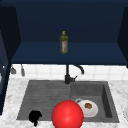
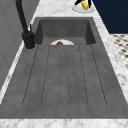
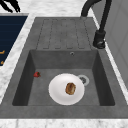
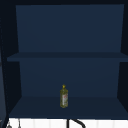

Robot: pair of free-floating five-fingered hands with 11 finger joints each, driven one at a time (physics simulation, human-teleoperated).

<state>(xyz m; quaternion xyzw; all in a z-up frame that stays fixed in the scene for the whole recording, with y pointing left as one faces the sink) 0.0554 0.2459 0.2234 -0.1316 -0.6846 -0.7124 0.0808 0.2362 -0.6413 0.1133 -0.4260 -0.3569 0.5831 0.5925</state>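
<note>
My left hand (image 1: 35, 117) hovers at the sink's front left corner, over the drainboard's (image 1: 45, 97) near edge. It is also in the right side view as the left hand (image 3: 11, 5), fingers spread and holding nothing. At the far end of the left side view my right hand (image 2: 79, 2) is over a small plate (image 2: 76, 9) on the counter, with fingers on both sides of a yellow item (image 2: 85, 5). A white plate (image 3: 58, 93) with a brown piece of food (image 3: 70, 88) lies in the basin. A large red ball (image 1: 67, 115) shows at the front edge.
A black faucet (image 1: 67, 75) stands behind the sink. An olive oil bottle (image 1: 63, 42) stands on the lower shelf of the open blue cabinet (image 4: 37, 105). A small red thing (image 3: 37, 74) lies by the basin's front wall. Marble counter (image 1: 117, 87) surrounds the sink.
</note>
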